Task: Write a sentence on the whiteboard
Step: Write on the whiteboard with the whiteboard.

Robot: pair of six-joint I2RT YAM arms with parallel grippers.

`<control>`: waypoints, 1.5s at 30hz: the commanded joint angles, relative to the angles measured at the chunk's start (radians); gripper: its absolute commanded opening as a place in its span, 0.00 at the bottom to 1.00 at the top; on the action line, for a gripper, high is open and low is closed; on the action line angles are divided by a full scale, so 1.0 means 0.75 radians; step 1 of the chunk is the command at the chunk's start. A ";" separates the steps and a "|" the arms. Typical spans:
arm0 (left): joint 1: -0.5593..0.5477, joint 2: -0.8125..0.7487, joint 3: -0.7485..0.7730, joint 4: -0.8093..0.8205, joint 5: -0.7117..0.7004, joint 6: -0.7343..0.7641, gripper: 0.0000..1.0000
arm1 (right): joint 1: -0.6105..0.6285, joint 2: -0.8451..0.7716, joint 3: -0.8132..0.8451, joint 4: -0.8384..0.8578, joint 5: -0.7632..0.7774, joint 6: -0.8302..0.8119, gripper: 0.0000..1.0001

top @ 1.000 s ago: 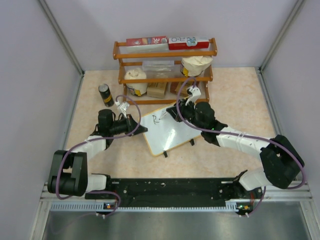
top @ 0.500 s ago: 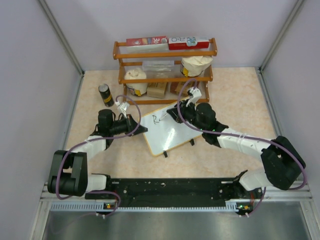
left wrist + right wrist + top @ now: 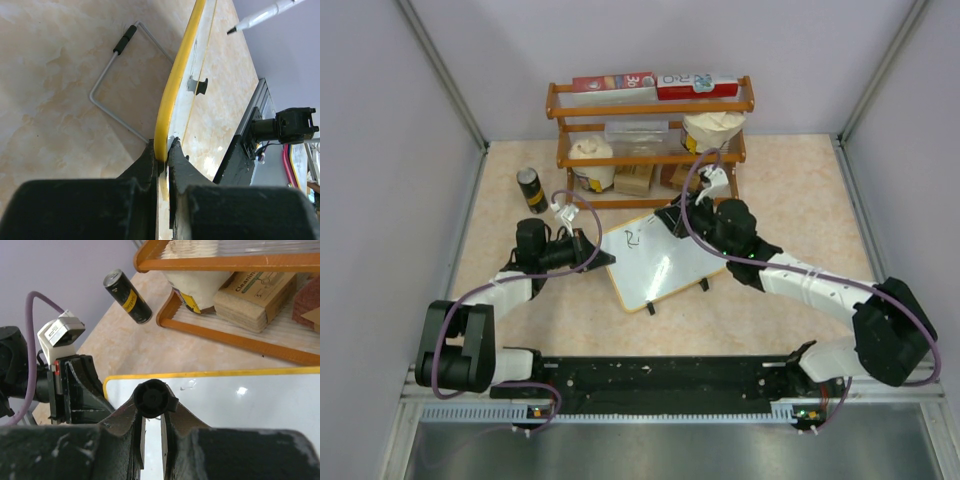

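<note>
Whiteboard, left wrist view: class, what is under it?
A bent wire stand with a black tip shows beneath the whiteboard, over the marbled table. Where it joins the board is hidden by the board's edge.

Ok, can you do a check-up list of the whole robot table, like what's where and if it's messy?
Surface: beige marbled table; no spills seen.
Job's things: whiteboard tilted up on a wire stand; only a few black strokes on it; marker pointing at the board.
Clutter: black can; wooden shelf holding boxes and bags.
Grippers: left gripper clamps the whiteboard's edge; right gripper shut on the marker.
Cables: purple cables looping along both arms.
Surroundings: lilac walls; metal rails.
</note>
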 commanded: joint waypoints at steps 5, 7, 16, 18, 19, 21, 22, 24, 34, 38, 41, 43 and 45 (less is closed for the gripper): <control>0.003 0.017 -0.039 -0.055 -0.257 0.185 0.00 | -0.020 0.103 0.118 0.030 0.006 -0.009 0.00; 0.003 0.015 -0.039 -0.055 -0.255 0.185 0.00 | -0.020 0.117 0.116 0.024 0.006 -0.009 0.00; 0.003 0.013 -0.041 -0.055 -0.255 0.185 0.00 | -0.020 0.148 0.069 0.023 0.025 -0.002 0.00; 0.003 0.013 -0.041 -0.055 -0.255 0.185 0.00 | -0.020 0.138 0.055 0.036 0.023 0.006 0.00; 0.003 0.013 -0.041 -0.055 -0.257 0.185 0.00 | -0.020 0.127 0.051 0.042 0.021 0.006 0.00; 0.003 0.017 -0.041 -0.055 -0.257 0.185 0.00 | -0.020 0.099 0.045 0.046 0.019 0.012 0.00; 0.003 0.013 -0.041 -0.055 -0.255 0.185 0.00 | -0.020 0.091 0.043 0.046 0.016 0.014 0.00; 0.003 0.011 -0.041 -0.055 -0.255 0.185 0.00 | -0.020 0.066 0.037 0.048 0.020 0.020 0.00; 0.003 0.015 -0.041 -0.055 -0.255 0.185 0.00 | -0.039 0.009 -0.004 0.034 0.070 0.018 0.00; 0.003 0.013 -0.043 -0.055 -0.255 0.185 0.00 | -0.053 0.027 -0.002 0.028 0.066 0.022 0.00; 0.003 0.015 -0.041 -0.055 -0.255 0.185 0.00 | -0.055 0.049 0.000 0.030 0.059 0.026 0.00; 0.003 0.017 -0.039 -0.055 -0.255 0.185 0.00 | -0.057 0.062 0.004 0.030 0.047 0.028 0.00; 0.003 0.015 -0.041 -0.055 -0.253 0.185 0.00 | -0.055 0.066 0.002 0.030 0.041 0.030 0.00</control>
